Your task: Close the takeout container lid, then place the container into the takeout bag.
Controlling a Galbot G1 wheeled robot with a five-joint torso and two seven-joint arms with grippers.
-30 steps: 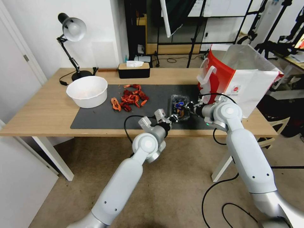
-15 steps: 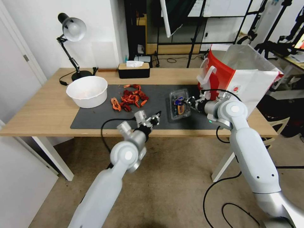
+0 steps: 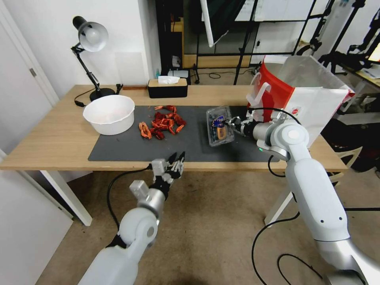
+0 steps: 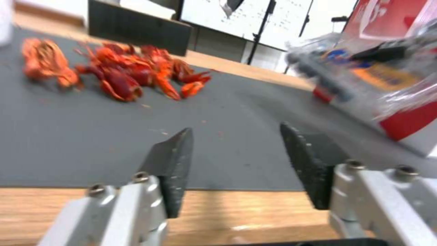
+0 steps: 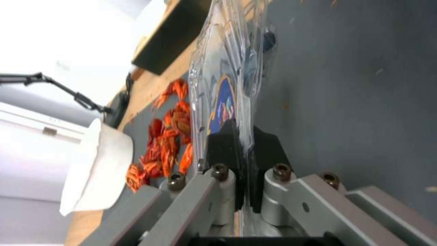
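The takeout container (image 3: 217, 127) is a clear clamshell with dark berries inside, and it hangs tilted above the dark mat (image 3: 190, 138), just left of the takeout bag (image 3: 301, 95). Its lid (image 3: 220, 130), bearing a blue and orange label, lies shut against the base. My right gripper (image 3: 228, 123) is shut on the container's rim; in the right wrist view its pads (image 5: 224, 143) pinch the clear plastic edge of the container (image 5: 227, 68). My left gripper (image 3: 177, 160) hovers open at the table's front edge, with nothing between its fingers (image 4: 175, 160).
A white bowl (image 3: 109, 114) stands at the mat's left end, with a pile of red crayfish (image 3: 162, 122) beside it. A black tissue box (image 3: 167, 88) and a desk lamp (image 3: 91, 37) stand at the back. The bag's mouth is open at the top.
My left arm has drawn back from the container to the table's front edge. My right gripper has carried the container up off the mat and tilted it.
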